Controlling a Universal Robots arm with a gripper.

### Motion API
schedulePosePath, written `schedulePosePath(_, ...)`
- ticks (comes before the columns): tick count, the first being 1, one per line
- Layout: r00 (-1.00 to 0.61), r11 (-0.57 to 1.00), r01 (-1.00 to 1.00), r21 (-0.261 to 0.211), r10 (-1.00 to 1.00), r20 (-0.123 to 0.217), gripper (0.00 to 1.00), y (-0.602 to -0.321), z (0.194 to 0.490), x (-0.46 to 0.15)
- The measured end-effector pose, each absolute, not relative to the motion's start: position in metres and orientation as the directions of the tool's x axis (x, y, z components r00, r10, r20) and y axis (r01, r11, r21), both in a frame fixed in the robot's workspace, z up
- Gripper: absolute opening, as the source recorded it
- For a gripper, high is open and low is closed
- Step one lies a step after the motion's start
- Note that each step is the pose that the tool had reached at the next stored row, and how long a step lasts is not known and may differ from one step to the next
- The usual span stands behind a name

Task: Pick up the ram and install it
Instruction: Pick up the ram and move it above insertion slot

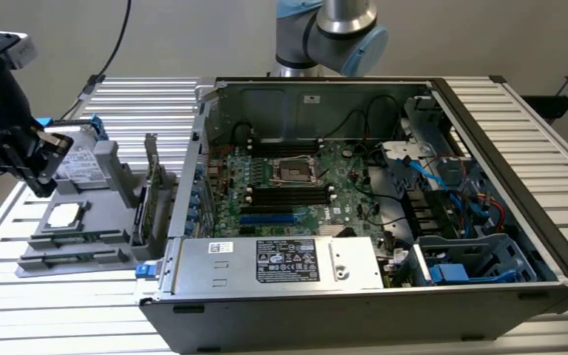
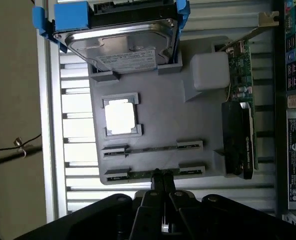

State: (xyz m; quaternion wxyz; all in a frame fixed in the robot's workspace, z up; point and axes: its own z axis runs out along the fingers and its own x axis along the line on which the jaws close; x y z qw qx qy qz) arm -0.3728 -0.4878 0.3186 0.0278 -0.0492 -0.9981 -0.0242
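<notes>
Now your end effector (image 2: 160, 184), pressed together, hovers over the ram (image 2: 140, 174), nine o'clock of the case (image 1: 363, 310): likely light, stiff, fragile; take its flat faces mid-length.

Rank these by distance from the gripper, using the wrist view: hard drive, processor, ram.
1. ram, in the edge slot of the tray, right at the shut gripper.
2. processor, in the square pocket mid-tray.
3. hard drive, at the far end.

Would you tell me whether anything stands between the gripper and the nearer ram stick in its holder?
Nothing visible does. The shut gripper points at the nearer ram stick in the grey holder; the hard drive and card sit well aside.
</notes>
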Motion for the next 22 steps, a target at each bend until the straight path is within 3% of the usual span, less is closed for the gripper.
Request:
schedulePosePath(9, -0.968, 0.968, 0.245, 0.046, 0.243, 0.058, 0.1, -0.488, 0.311, -0.373)
schedulePosePath(22, -0.998, 0.999, 0.023, 0.046, 0.021, 0.058, 0.1, -0.488, 0.303, -0.374)
